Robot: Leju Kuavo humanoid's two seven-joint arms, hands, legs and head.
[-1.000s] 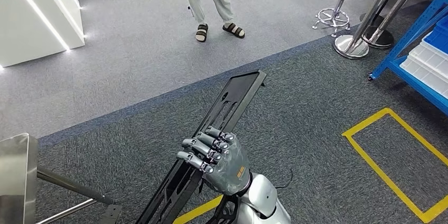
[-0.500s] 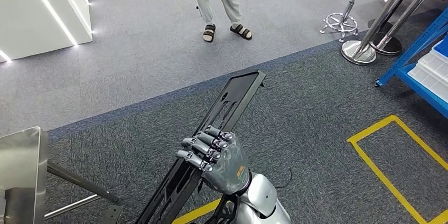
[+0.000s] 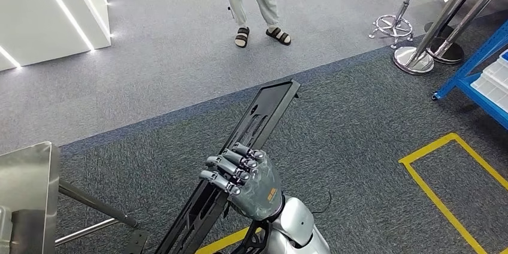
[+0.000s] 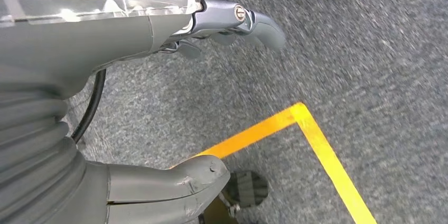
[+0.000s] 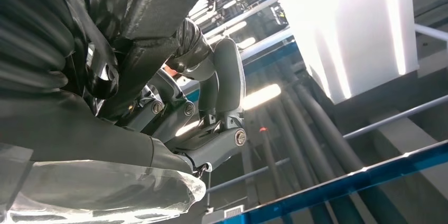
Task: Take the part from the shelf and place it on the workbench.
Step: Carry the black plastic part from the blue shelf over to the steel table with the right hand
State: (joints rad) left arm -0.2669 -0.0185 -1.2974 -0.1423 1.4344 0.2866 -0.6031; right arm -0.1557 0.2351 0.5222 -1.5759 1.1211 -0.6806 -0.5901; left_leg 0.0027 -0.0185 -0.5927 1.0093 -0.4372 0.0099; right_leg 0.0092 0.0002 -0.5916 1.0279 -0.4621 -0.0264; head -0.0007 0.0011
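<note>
fingers of the right hand [image 3: 242,179] are wrapped around a long, flat black part with cut-out slots [image 3: 263,113], which is held tilted above the dark grey carpet floor [image 3: 353,146], its far end raised and pointing forward, its near end running down past the lower edge of the head view. in the right wrist view the same hand [image 5: 211,102] is seen clenched on the dark part [image 5: 158,2]. the left hand [image 4: 232,23] is seen in its wrist view above the carpet and a yellow taped corner line [image 4: 311,134]; nothing is seen in it, but whether its fingers are spread or curled cannot be told. a shiny steel table [image 3: 27,188] is seen at the left edge. a person's legs in grey trousers and dark sandals [image 3: 257,2] are seen well beyond the part. a blue metal shelf with white bins [image 3: 479,68] is seen at the right.
</note>
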